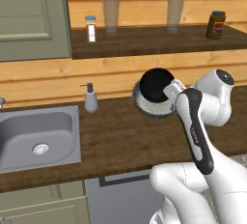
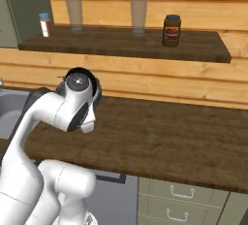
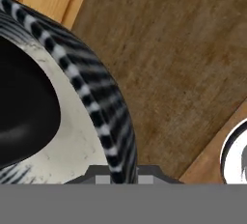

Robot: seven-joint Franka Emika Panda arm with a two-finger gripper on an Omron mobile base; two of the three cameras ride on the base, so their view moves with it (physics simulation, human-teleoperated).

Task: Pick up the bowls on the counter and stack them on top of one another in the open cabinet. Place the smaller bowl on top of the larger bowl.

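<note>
The larger bowl (image 1: 150, 108), dark grey with a ribbed outside and a pale speckled inside (image 3: 82, 141), is at the back of the counter (image 1: 120, 136) by the wooden wall. The smaller bowl (image 1: 157, 84), glossy black, lies inside it (image 3: 24, 117). My gripper (image 1: 172, 91) is at the big bowl's right side, shut on its rim. In the hand view the striped rim (image 3: 113, 121) runs down between my fingertips (image 3: 120, 177). The open cabinet's dark shelf board (image 1: 154, 42) runs above. In the right base view my arm hides most of the bowls.
On the shelf stand a red-labelled shaker (image 1: 90, 27), two glasses (image 1: 111, 15), and a brown jar (image 1: 216, 24). A soap dispenser (image 1: 90, 97) and the steel sink (image 1: 38, 138) lie to the left. A grey-green cabinet door (image 1: 29, 15) hangs at upper left.
</note>
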